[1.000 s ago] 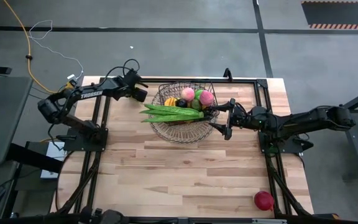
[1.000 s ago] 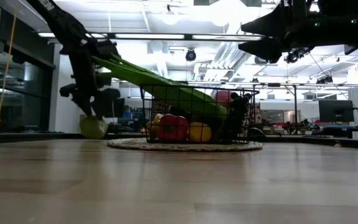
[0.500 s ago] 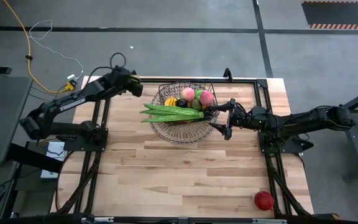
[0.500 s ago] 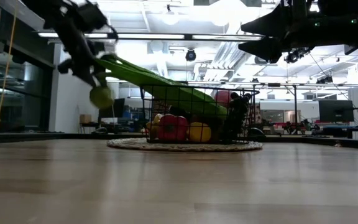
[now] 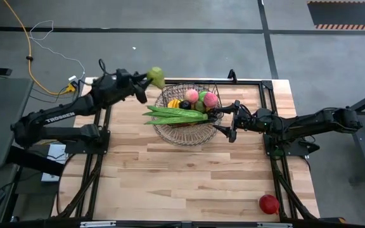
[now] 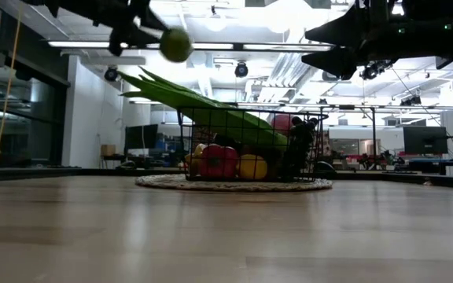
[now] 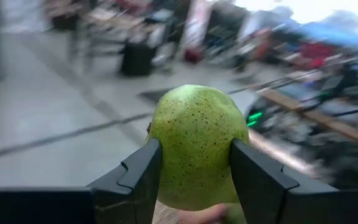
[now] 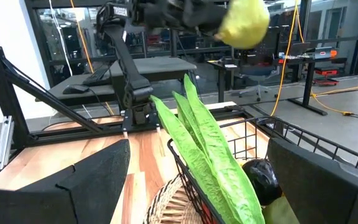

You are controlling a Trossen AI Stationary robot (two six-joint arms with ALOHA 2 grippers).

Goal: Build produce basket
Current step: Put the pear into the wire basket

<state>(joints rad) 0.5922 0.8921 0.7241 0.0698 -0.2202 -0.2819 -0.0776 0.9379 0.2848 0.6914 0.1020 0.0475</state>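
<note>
Left gripper clamped on a green pear, raised off the bench at the upper left of the high view, just beside the upper-left rim of the basket. In the low view, pear high near the top of the frame, left of centre, above the basket and the tips of the long green pods. In the left wrist view, both dark fingers pressed against the pear's sides. Basket in the upper middle of the high view, holding the long green pods laid across it and jutting past its left rim, two pink pieces, a yellow piece and dark grapes. Right gripper at the basket's right edge, fingers spread wide apart, empty; the right wrist view looks between those fingers onto the pods and the basket's dark rim. Red apple alone on the bench at the lower right of the high view, well apart from the basket.
</note>
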